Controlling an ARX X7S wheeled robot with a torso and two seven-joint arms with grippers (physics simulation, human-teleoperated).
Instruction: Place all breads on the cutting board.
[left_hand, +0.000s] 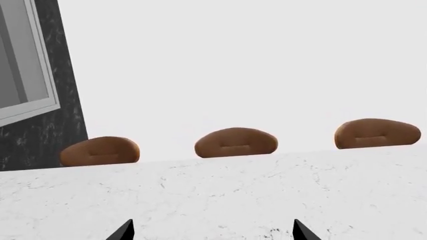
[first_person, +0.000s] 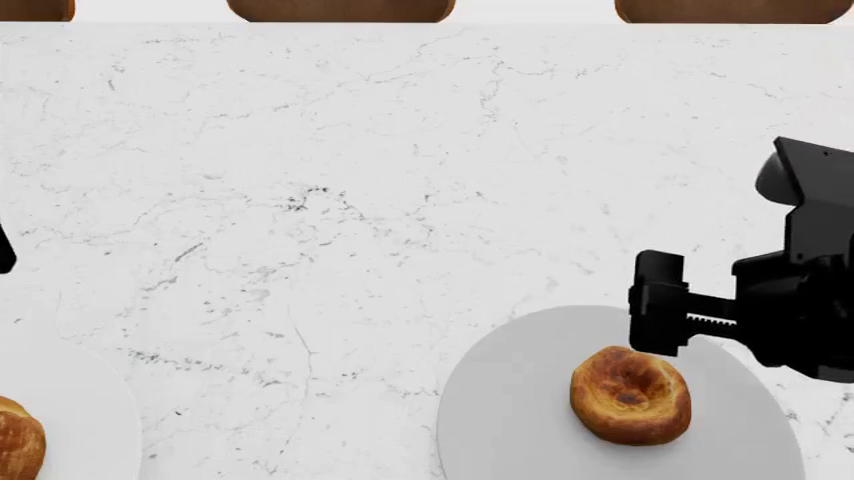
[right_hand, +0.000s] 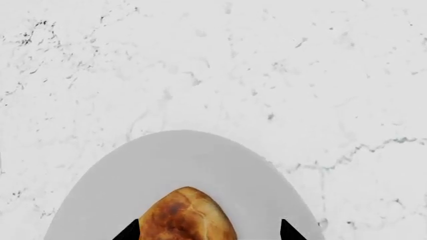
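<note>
A golden-brown bread with a sunken dark centre lies on a round white plate at the front right. My right gripper hangs over the plate's far side, open. In the right wrist view its two dark fingertips stand either side of this bread, one tip close to its crust. A second bread shows partly at the front left corner on another white plate. My left gripper is open over bare marble, nothing between its tips. The cutting board is out of view.
The white marble counter stretches away from me. Three brown chair backs line its far edge. A dark wall with a window frame shows in the left wrist view. A sliver of my left arm sits at the left edge.
</note>
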